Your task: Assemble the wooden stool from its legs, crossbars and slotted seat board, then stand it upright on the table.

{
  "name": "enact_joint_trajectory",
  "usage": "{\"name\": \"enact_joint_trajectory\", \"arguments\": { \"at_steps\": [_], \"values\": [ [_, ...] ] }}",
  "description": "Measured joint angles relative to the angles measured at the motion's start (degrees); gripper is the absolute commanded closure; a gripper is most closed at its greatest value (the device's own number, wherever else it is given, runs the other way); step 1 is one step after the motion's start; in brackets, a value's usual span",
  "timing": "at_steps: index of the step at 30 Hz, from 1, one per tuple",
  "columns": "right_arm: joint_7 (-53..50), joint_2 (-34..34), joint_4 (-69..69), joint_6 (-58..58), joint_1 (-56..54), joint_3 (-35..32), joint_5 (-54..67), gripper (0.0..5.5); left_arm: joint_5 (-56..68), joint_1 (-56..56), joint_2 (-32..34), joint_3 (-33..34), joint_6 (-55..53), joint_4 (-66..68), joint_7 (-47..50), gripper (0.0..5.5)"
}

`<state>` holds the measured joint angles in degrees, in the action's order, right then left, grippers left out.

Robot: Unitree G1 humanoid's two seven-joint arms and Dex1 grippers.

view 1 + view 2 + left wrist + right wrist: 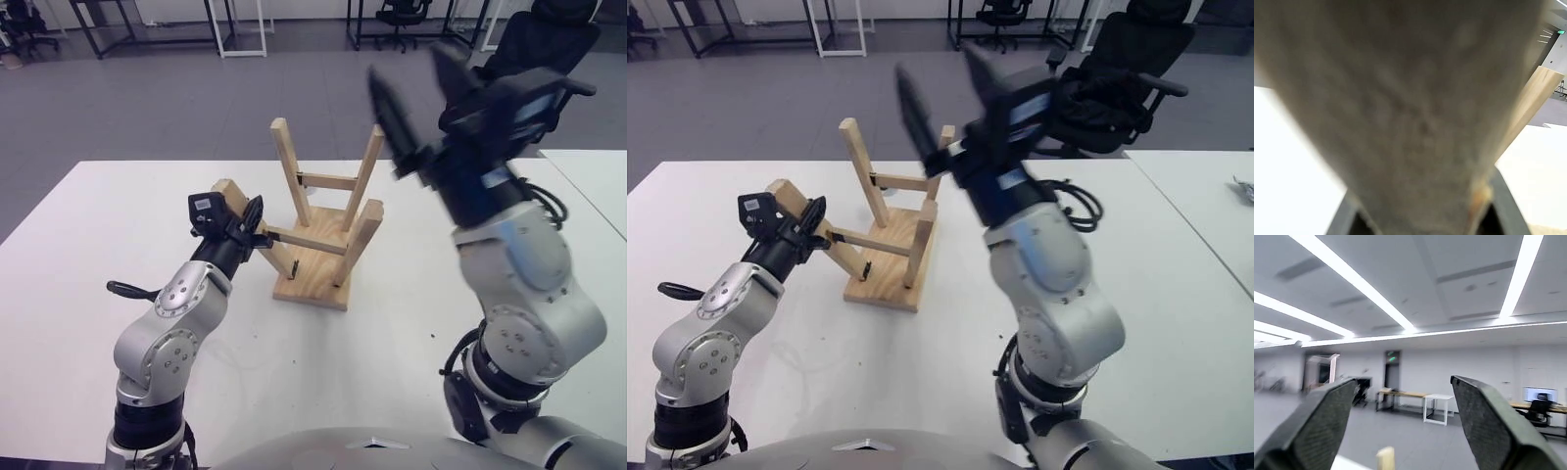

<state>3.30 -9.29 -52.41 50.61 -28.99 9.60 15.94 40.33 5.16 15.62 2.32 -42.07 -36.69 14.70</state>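
The stool (318, 230) sat upside down near the middle of the bench's (98, 245) far edge. Its slotted seat board (312, 290) lay flat on the surface and its legs (291, 171) pointed up. Two crossbars (328, 181) could be seen bridging pairs of legs, so most of the joining looked done.

The left-hand leg (229, 193) leaned outward, away from the others. The left end effector (250, 225) was clamped around it, which suggested this last leg was not yet fully seated in its slot.

The right end effector (421, 93) hung high above the stool's right side, with its fingers spread wide and nothing in them.

What remained, by my reading, was pressing that leaning leg home, then turning the stool over to stand on its legs.
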Motion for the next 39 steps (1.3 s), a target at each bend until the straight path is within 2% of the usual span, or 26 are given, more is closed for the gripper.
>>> {"name": "enact_joint_trajectory", "arguments": {
  "at_steps": [3,6,11,17,19,22,28,32,36,39],
  "values": [
    [0.19,-10.38,5.93,0.36,1.26,13.68,-10.88,1.89,-3.6,1.32,-0.91,-2.63,-0.45,0.16,1.24,4.48],
    [0.19,-14.9,10.5,-0.34,-4.06,21.5,-21.06,1.89,-6.57,2.42,-1.55,-4.22,-1.28,0.86,1.7,4.48],
    [8.63,-18.71,19.06,-2.54,-14.22,31.62,-32.49,1.89,-9.92,3.15,-1.59,-6.09,-1.41,1.32,1.4,4.44],
    [13.36,-13.44,21.06,-4.96,-15.23,30.77,-34.39,1.89,-16.52,8.44,-1.51,-10.89,0.83,6.65,-0.44,4.4],
    [17.99,-14.7,23.05,-4.82,-16.57,32.51,-35.91,1.89,-19.14,9.76,-1.45,-12.85,1.68,7.67,-0.73,4.39],
    [25.34,-17.16,26.55,-4.05,-17.71,36.63,-38.58,1.89,-20.62,9.18,-3.17,-12.13,2.77,8.32,-0.71,4.39],
    [30.39,-17.56,29.37,0.34,-17.33,38.71,-43.39,1.89,-21.02,6.45,-10.83,-8.64,2.92,8.19,1.16,4.41],
    [32.98,-17.66,30.3,-2.79,-16.84,41.57,-45.87,1.89,-24.78,3.83,-13.39,-9.81,4.09,7.0,2.12,4.41],
    [32.23,-16.54,31.77,-5.94,-14.21,39.95,-47.97,1.89,-28.68,4.7,-13.11,-13.06,4.32,8.27,1.01,4.41],
    [30.16,-14.34,34.27,-8.09,-12.59,37.65,-49.21,1.89,-31.47,5.06,-12.05,-15.08,4.04,9.04,-0.82,3.67]
  ]
}}
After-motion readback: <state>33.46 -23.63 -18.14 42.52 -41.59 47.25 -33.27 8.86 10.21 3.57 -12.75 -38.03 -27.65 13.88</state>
